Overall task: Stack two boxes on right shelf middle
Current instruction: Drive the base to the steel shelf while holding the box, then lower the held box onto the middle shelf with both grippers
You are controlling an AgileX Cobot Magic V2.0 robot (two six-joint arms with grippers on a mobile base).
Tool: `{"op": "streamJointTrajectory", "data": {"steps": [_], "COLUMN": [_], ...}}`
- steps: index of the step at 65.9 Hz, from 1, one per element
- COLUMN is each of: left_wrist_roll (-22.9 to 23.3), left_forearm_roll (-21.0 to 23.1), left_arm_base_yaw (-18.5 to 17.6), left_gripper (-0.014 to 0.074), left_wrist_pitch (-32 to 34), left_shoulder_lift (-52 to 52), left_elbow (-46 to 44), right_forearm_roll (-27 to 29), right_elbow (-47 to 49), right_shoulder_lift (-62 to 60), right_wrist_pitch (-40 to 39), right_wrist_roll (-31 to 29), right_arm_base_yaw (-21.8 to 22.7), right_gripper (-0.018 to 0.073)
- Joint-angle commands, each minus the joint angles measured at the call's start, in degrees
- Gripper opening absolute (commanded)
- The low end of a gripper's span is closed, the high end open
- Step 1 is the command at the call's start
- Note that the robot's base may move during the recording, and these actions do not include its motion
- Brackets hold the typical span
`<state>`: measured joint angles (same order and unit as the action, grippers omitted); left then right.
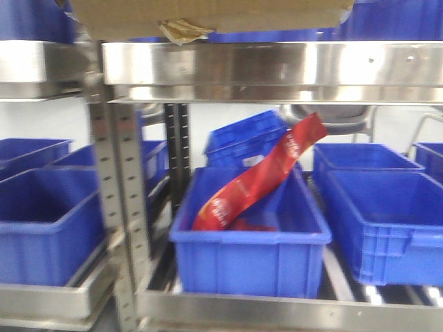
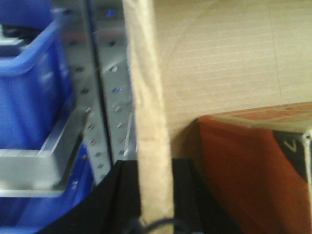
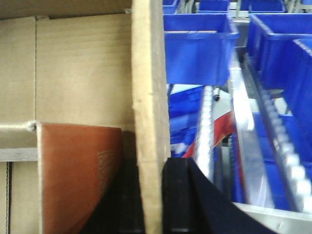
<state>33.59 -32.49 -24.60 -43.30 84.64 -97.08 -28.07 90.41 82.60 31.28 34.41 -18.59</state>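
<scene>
A tan cardboard box (image 1: 208, 14) fills the top of the front view. Its underside sits just above the steel shelf lip (image 1: 277, 66), and a wad of yellowish tape (image 1: 181, 29) hangs from its lower edge. In the left wrist view my left gripper (image 2: 155, 195) is shut on the box's left wall (image 2: 148, 107), one black finger (image 2: 126, 200) on each side. My right gripper (image 3: 152, 200) is shut on the right wall (image 3: 148, 97) in the same way. An orange-brown carton (image 2: 253, 165) lies inside the box (image 3: 73, 73).
A perforated grey upright (image 1: 114, 173) stands left of centre. Blue bins (image 1: 249, 242) line the shelf below, and one holds a red packet (image 1: 263, 180). More blue bins (image 3: 200, 44) and roller rails (image 3: 278, 146) lie to the right of the box. Another blue bin (image 2: 29, 83) is at its left.
</scene>
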Motion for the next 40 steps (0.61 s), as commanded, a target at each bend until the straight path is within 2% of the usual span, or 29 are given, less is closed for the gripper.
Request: {"op": "streamJointTrajectory", "data": {"steps": [1, 40], "left_wrist_roll": [-0.6, -0.6], "left_forearm_roll": [-0.3, -0.3], "left_arm_base_yaw": [-0.4, -0.4], "left_gripper": [-0.0111, -0.0111], "left_wrist_pitch": [2.7, 2.7], "left_shoulder_lift": [-0.7, -0.7], "left_elbow": [-0.8, -0.8], "right_forearm_roll": [-1.2, -1.2], "right_elbow": [0.9, 0.9], "right_shoulder_lift": [-0.9, -0.9], "right_wrist_pitch": [-3.4, -3.4], "right_wrist_roll": [0.2, 0.2], "right_arm_base_yaw": [0.2, 0.2], "right_gripper": [-0.0162, -0.0162]}}
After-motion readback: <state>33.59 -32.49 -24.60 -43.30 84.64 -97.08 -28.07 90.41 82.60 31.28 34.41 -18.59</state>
